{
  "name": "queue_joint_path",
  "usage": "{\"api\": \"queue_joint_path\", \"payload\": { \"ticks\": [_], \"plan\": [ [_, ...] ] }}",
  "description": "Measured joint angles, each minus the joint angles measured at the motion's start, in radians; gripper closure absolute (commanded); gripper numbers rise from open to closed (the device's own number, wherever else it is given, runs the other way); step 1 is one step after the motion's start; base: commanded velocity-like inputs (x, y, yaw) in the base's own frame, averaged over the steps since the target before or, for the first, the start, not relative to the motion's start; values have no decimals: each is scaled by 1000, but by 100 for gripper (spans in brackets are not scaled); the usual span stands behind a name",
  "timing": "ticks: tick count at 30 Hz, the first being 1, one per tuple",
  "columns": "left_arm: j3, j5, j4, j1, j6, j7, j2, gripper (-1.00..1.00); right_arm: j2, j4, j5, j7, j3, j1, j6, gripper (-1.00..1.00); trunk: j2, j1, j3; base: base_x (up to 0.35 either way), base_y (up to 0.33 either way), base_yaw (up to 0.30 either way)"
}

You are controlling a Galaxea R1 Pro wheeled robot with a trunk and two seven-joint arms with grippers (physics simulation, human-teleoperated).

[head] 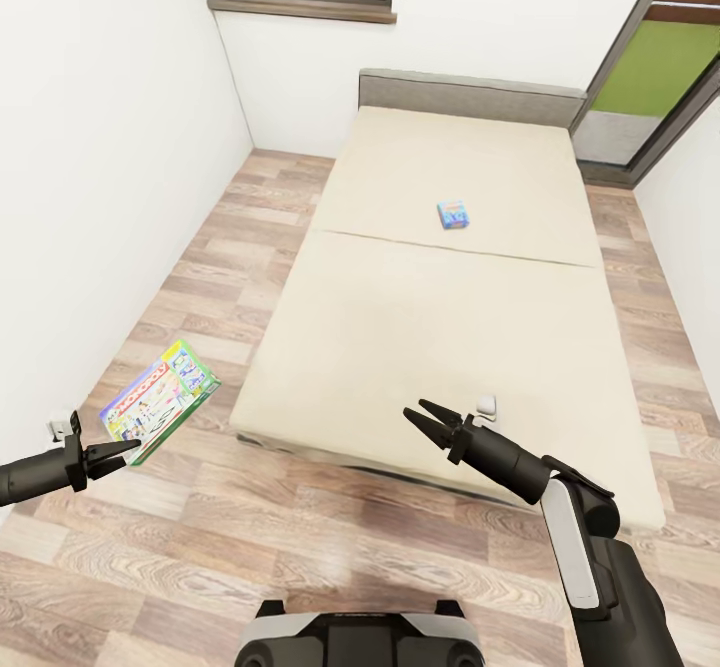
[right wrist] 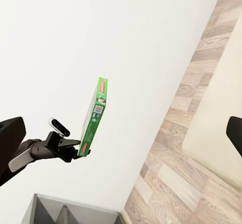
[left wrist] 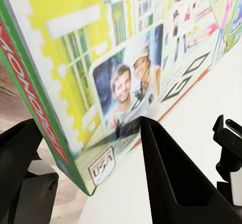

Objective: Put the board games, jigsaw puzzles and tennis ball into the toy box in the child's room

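A large green and yellow board game box hangs over the wooden floor by the left wall, with my left gripper shut on its near edge. The left wrist view shows the box's printed cover close up, pinched between my black fingers. From the right wrist view the box appears edge-on, held by the left gripper. A small blue board game lies flat on the bed's middle. My right gripper hovers open over the bed's near end, holding nothing.
The beige bed takes up the centre and right of the room, with a grey headboard at the far wall. The small white camera on my right wrist shows over its near end. Wooden floor runs between bed and left wall.
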State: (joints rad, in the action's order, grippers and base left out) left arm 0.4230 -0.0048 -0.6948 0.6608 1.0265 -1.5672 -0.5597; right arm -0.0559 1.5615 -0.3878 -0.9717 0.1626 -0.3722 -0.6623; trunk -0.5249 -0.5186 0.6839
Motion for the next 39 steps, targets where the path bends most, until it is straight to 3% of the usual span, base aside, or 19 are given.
{"api": "queue_joint_path", "payload": {
  "ticks": [25, 30, 39],
  "plan": [
    [-2, 0, 0, -2, -6, 0, 6, 100, 12, -2, 5, -15, -6, 47, 43, -100, 0, 0, -42, 0, 0, 29],
    [-24, 0, 0, -1, -5, 0, 18, 100, 14, -2, 7, -16, -6, 48, 45, -100, 0, 0, -50, 0, 0, 67],
    [-31, 1, 0, -2, -5, 0, 20, 100, 11, -4, 12, -16, -6, 48, 48, -100, 0, 0, -65, 0, 0, 68]
  ]
}}
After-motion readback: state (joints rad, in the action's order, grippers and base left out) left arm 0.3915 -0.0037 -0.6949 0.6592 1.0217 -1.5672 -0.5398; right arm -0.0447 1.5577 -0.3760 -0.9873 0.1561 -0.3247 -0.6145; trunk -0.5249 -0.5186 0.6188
